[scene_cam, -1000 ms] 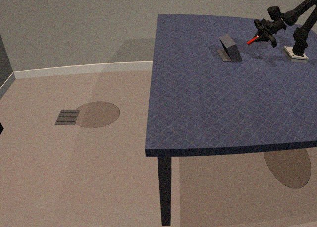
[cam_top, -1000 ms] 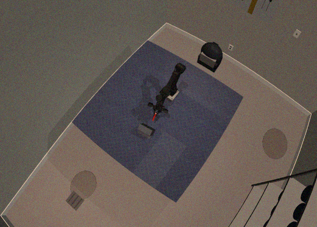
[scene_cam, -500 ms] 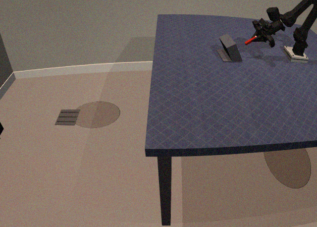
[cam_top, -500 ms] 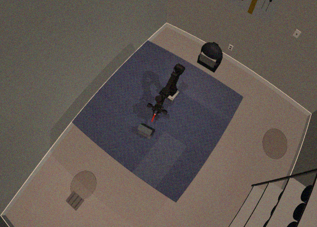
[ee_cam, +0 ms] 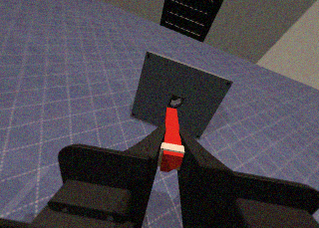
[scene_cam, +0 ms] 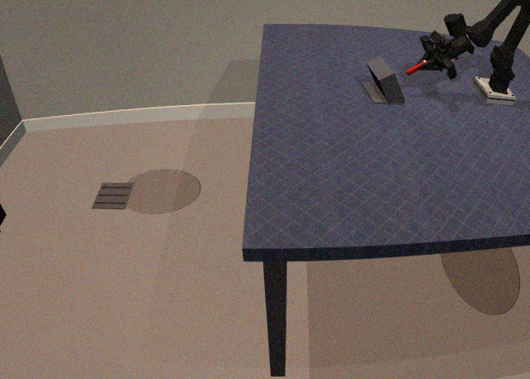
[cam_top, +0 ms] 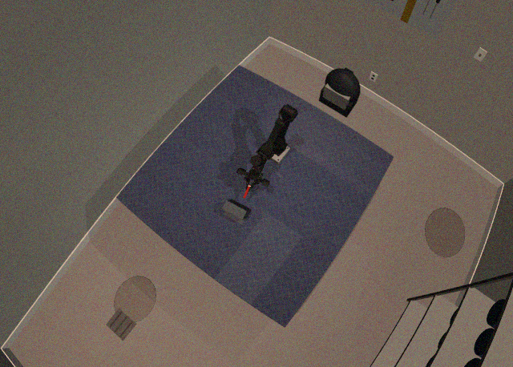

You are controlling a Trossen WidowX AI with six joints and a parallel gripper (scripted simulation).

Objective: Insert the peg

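My gripper (cam_top: 249,185) (scene_cam: 425,62) (ee_cam: 170,129) is shut on the red peg (cam_top: 246,191) (scene_cam: 414,68) (ee_cam: 171,124), which has a white band near the fingertips. The peg looks flat-sided and points out toward the sloped panel (cam_top: 235,210) (scene_cam: 391,87) (ee_cam: 154,84), held above the table. In the top and exterior views a gap remains between the peg's far end and the panel. In the wrist view the panel's dark hole (ee_cam: 175,102) shows just beyond the peg's far end, slightly right of it. The panel looks turned relative to the gripper. The hole's exact shape is unclear.
The blue table (cam_top: 323,181) (scene_cam: 325,152) (ee_cam: 60,89) carries the panel and the arm's pale base plate (cam_top: 279,155) (scene_cam: 492,93). The base stands behind the gripper, on the side away from the panel. A dark helmet-like object (cam_top: 341,90) is beyond the table's edge.
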